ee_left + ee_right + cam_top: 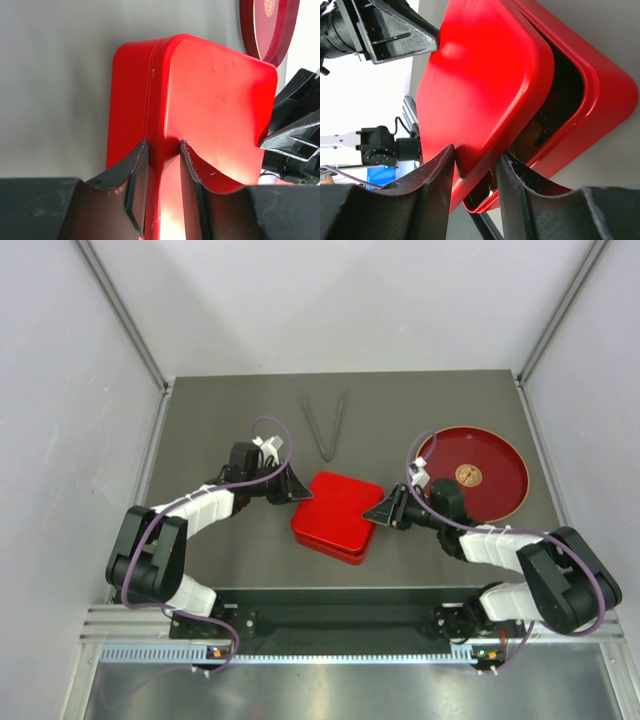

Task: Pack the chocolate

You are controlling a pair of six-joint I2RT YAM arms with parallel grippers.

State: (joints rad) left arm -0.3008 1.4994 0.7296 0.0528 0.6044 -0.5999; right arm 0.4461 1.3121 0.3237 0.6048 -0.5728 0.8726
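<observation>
Pinching the lid (215,100) by opposite edges, the left gripper (162,150) and right gripper (475,156) each clamped its thin rim between nearly closed jaws, tilted above the tray (607,100). In the dark gap beneath, the chocolate (532,135) seemed to sit in the tray, though dimly seen. Small, light and easily marked, such pieces would want gentle side grips.

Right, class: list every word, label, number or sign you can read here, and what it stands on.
No text can be read.
The gold round emblem on the red round plate is too small and blurred to make out.
The red lid shows no print.
</observation>
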